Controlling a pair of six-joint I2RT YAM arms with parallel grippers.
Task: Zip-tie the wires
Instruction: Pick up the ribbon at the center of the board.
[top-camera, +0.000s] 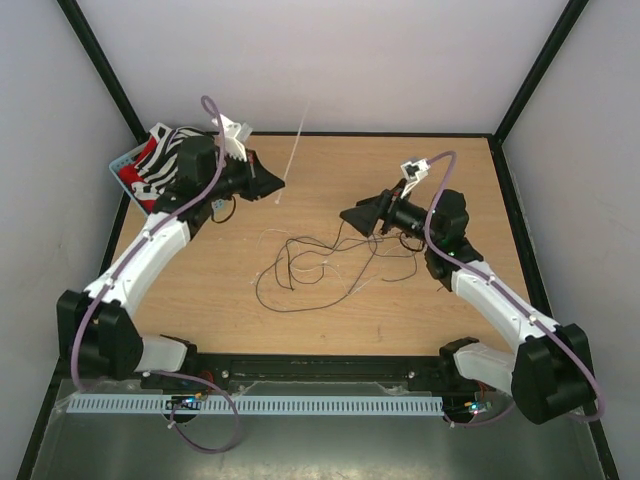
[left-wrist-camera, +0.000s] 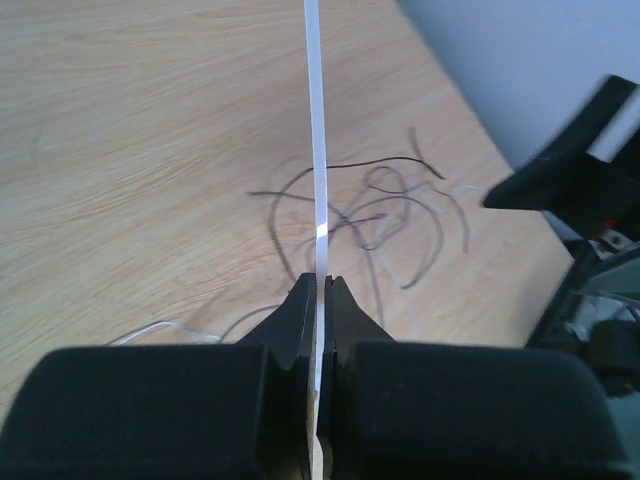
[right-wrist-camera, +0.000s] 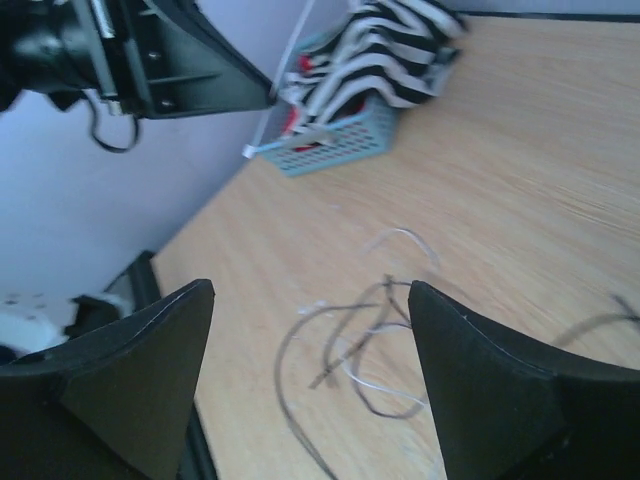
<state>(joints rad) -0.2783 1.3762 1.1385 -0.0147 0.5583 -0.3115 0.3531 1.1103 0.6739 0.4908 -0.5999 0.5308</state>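
Observation:
The wires (top-camera: 320, 260) lie in a loose dark tangle with pale strands on the wooden table; they also show as wires (left-wrist-camera: 370, 215) in the left wrist view and wires (right-wrist-camera: 370, 340) in the right wrist view. My left gripper (top-camera: 276, 184) hovers at the back left of the tangle. It is shut on a thin white zip tie (top-camera: 295, 150), the strip pinched between its jaws (left-wrist-camera: 320, 290) and running straight up as zip tie (left-wrist-camera: 315, 150). My right gripper (top-camera: 345, 215) hangs open above the tangle's right side, nothing between its fingertips (right-wrist-camera: 310, 290). Both wrist views show the wires untouched.
A light blue basket (top-camera: 122, 165) holding a black-and-white striped cloth (top-camera: 165, 155) stands at the back left corner, seen too as basket (right-wrist-camera: 340, 150). Black frame posts and pale walls close in the table. A slotted white rail (top-camera: 300, 405) runs along the near edge.

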